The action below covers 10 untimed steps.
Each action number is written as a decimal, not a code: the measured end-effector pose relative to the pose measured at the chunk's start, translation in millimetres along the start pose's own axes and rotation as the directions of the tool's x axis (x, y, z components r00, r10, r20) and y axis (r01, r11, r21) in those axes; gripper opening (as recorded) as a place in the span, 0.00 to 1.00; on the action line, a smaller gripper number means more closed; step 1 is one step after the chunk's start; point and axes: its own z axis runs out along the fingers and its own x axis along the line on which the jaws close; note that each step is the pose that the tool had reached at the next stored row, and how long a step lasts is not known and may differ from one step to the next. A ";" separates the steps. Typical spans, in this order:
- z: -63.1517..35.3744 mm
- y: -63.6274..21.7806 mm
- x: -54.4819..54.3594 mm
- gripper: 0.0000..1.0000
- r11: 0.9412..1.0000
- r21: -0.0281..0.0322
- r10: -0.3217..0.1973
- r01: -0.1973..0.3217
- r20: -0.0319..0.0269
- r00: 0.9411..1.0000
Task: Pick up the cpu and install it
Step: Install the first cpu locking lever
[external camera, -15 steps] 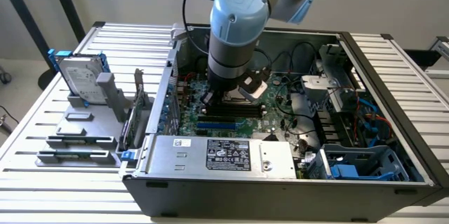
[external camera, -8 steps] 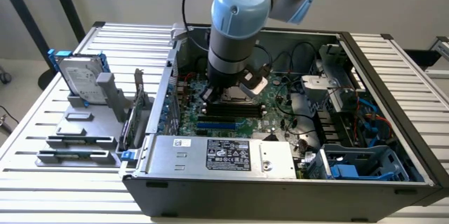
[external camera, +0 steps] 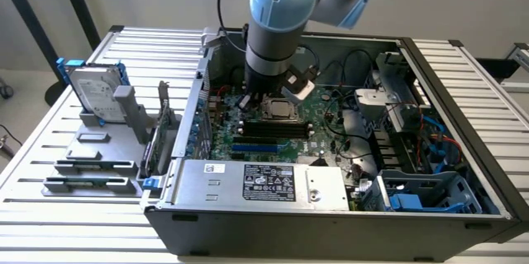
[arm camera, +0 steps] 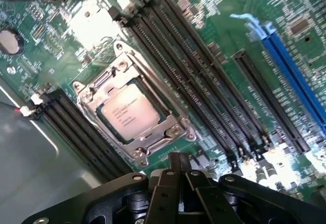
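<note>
Chip seated, by the look of it: the cpu lies flat and square inside the socket frame on the motherboard, silvery lid up, with the metal frame closed around its edges, which I judge is what pins it there. One cpu, one socket. In the wrist view the gripper sits just beside the socket, its dark fingers pressed together with nothing between them, so it carries no load; it hovers near the chip without touching it. From the exterior view, the arm stands upright over the open computer case, wrist aimed at the cpu, a sensible pose for working straight down into the board. Empty memory slots run on both sides of the socket: I count four long black ones on one side and another black bank on the other, its count hard to make out. One blue slot lies further off. Outside the case, towards the exterior view's left, a grey parts rack keeps spares upright within reach: one hard drive with blue brackets, and one expansion card standing on edge.
</note>
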 end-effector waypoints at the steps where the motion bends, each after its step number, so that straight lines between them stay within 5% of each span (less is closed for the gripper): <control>1: 0.6 -1.5 1.9 0.11 1.000 0.000 -0.002 0.002 0.001 1.000; 6: 2.8 -8.8 10.9 0.11 1.000 0.001 -0.015 0.015 0.008 1.000; 10: 1.7 -12.4 14.8 0.11 0.999 -0.003 -0.032 0.032 0.024 0.999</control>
